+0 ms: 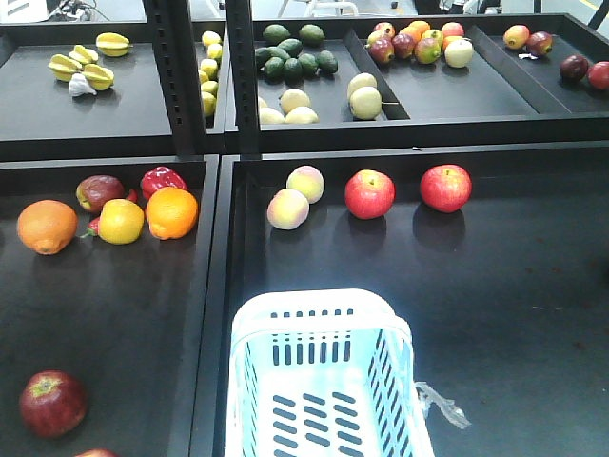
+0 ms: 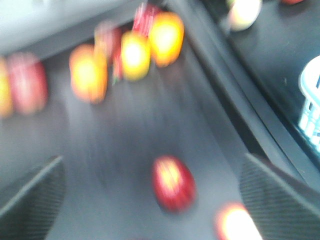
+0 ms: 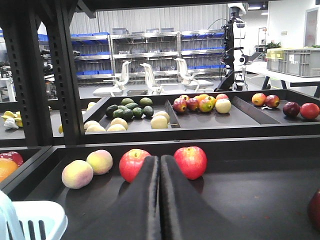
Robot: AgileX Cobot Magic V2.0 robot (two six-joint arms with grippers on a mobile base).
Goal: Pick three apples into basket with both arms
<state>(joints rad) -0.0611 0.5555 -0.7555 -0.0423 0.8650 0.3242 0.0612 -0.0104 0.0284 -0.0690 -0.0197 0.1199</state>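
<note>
Basket (image 1: pixel 314 303) sits near-center in right tray (image 1: pixel 533 314), apple (image 1: pixel 369 193) + apple (image 1: pixel 445 188) far behind it, 3rd apple (image 1: pixel 52 403) near-left in left tray (image 1: pixel 124 314) w/ L gripper (image 2: pixel 152 159) over it, jaws apart (blurry view), R gripper (image 3: pixel 160 161) jaws pressed together, nothing btwn.

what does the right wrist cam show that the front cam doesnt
Only the right wrist view shows the right gripper, its fingers pressed together, and the room behind with shelving and white chairs. Only the front view shows the slotted floor of the basket and a dark red apple in the left tray. Both show two red apples beside two pale peaches.
</note>
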